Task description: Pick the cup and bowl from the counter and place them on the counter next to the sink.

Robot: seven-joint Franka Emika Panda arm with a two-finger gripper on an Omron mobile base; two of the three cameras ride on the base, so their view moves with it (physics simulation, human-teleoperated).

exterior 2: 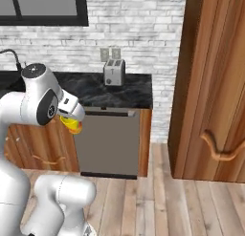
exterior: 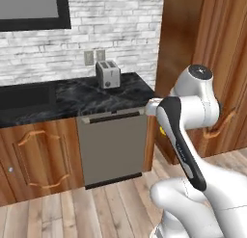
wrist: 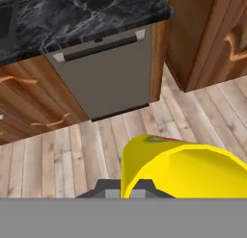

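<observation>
Cup [wrist: 185,167] yellow, held by end effector [wrist: 126,190]; no readable txt.

Ahead of me a whitewashed brick wall [exterior: 120,30] with a dark-framed window [exterior 2: 43,8] and a grey twin outlet [exterior 2: 110,53] backs a silver toaster [exterior: 108,74], a grey dishwasher front [exterior 2: 109,142], tall brown wooden cabinets [exterior 2: 215,87] and pale plank flooring [wrist: 96,150].

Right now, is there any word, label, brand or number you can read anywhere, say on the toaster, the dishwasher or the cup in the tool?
None: no readable text in any view.
Toaster: plain front, no lettering to be made out.
Dishwasher: blank grey panel.
Yellow cup at the tool: no print visible.
Wall outlets: unmarked.
</observation>
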